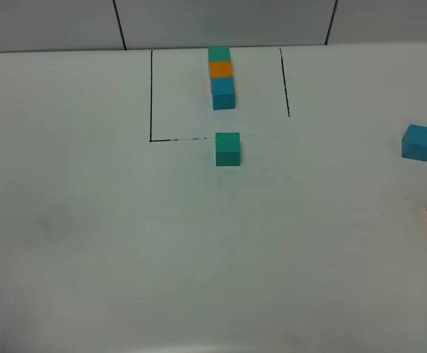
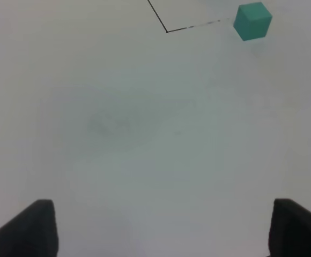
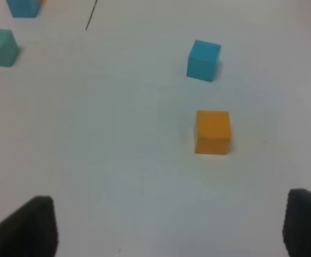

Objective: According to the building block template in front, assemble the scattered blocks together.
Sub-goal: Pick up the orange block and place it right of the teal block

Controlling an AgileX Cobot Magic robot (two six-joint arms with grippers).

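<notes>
Building block template, one three-cube row, is lying far-centre, running away from the robot. Three scattered blocks are sitting loose: teal cube just before it, blue cube and orange cube well right, nearer the right gripper, which, like the left gripper, is gaping wide, holding nothing

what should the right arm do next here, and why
Probably ease the right claw forward and down over the orange cube. The claw is open and empty, that cube lies nearest ahead of it, and the template puts orange next to teal. The teal cube sits alone near the template.
</notes>
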